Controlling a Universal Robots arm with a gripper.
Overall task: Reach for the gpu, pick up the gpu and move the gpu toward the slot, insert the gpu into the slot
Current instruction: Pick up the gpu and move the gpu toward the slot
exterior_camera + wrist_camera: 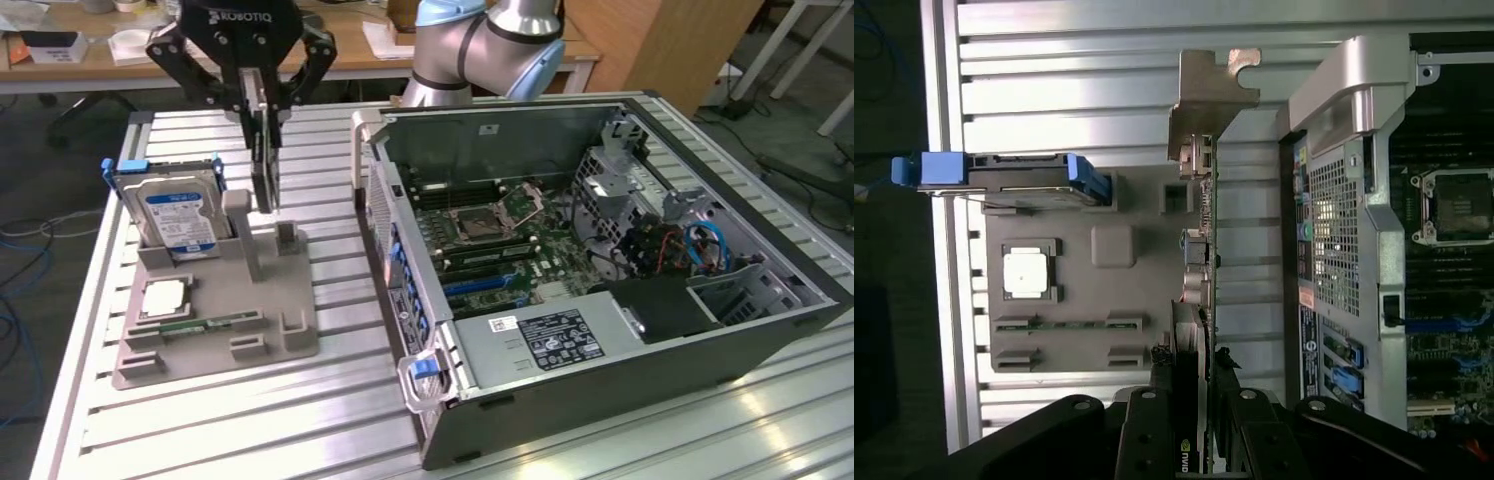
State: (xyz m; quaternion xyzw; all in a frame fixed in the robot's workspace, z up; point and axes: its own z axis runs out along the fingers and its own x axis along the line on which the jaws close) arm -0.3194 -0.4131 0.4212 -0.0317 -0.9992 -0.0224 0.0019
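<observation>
Tool: the tool [267, 110] [1194, 405] is closed narrow on the gpu, its fingers pinching the two flat faces near the upper edge; this looks meant to let the gpu hang straight down without swinging.
Gpu: the gpu [268, 170] [1204, 230] stands upright on edge, directly under the tool. Its lower edge is level with the tops of two posts on the stand, and I cannot tell whether it has cleared them. Gripping it high leaves the lower edge free, which I judge is the edge that has to enter the slot.
Bracket: the silver bracket [1209, 100] sits at the end of the gpu away from the fingers, untouched.
Stand: the grey stand [214, 330] [1104, 245] lies below the gpu, and its posts seem made to keep the gpu upright for a pinch from above.
Hard drive: the hard drive [180, 215] [1004, 172] stands upright in its own pocket, at 9 o'clock from the gpu in the exterior view.
Case: the computer case [601, 380] lies on its side at 3 o'clock from the stand, open face up, so the board can be reached from above.
Slot: the slot [481, 285] is a blue strip on the green board, at about 4 o'clock from the tool and well apart from it.
Counter: the counter [267, 420] carries both the stand and the case.
</observation>
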